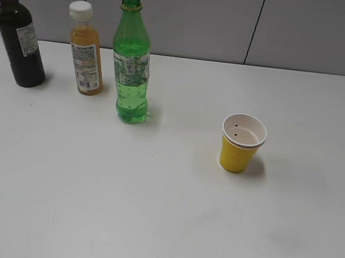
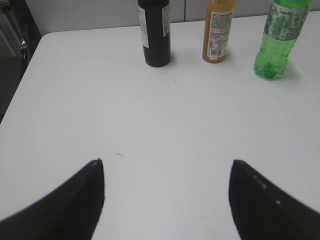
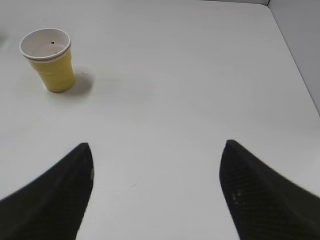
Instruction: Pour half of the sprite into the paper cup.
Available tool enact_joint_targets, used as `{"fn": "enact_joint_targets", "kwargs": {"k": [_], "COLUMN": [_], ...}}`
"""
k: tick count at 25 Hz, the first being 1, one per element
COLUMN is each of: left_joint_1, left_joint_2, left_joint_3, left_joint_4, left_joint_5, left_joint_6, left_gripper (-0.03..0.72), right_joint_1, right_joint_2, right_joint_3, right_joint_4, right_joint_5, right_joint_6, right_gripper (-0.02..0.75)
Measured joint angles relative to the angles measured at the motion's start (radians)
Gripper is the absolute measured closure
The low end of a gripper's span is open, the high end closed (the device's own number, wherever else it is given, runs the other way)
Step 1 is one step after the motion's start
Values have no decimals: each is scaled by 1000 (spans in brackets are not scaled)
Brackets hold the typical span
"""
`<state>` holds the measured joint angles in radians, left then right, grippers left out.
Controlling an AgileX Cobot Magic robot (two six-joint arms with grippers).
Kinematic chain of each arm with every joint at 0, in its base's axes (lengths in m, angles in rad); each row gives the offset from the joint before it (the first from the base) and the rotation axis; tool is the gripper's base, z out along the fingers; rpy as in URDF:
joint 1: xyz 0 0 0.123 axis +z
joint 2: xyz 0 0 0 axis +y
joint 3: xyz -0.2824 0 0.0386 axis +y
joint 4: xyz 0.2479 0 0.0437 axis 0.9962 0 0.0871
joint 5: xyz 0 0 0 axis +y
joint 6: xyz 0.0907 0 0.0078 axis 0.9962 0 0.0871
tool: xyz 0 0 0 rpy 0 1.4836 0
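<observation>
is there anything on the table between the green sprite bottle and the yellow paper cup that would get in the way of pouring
Nothing visible does. The tall translucent green plastic sprite bottle and the small yellow paper cup have only bare white table between them. The orange juice bottle and dark wine bottle stand on the far side of the sprite, away from the cup.

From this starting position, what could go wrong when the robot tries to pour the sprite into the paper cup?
1. The sprite has its cap on, so tilting it over the cup may pour nothing.
2. The orange juice bottle stands close beside it; the left gripper, jaws wide open, might knock it.
3. The paper cup is small and looks light; the bottle neck may tip it.
</observation>
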<state>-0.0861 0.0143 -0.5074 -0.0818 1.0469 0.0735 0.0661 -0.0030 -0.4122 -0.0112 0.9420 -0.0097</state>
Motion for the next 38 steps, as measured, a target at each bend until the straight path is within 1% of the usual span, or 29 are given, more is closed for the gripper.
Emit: {"fn": "enact_joint_targets", "kwargs": {"k": [17, 25, 38], "left_joint_1": [0, 0, 0], "left_joint_2": [0, 0, 0], "left_joint_3": [0, 0, 0], "left_joint_4": [0, 0, 0], "left_joint_5": [0, 0, 0], "left_joint_6": [0, 0, 0], "left_gripper": [99, 99, 99], "right_joint_1": [0, 0, 0], "right_joint_2": [0, 7, 242], "right_joint_3": [-7, -23, -23], "right_joint_4": [0, -1, 11], "right_joint_5": [-9, -194, -475], "right_joint_6": [0, -29, -35], "right_gripper": [146, 146, 146]}}
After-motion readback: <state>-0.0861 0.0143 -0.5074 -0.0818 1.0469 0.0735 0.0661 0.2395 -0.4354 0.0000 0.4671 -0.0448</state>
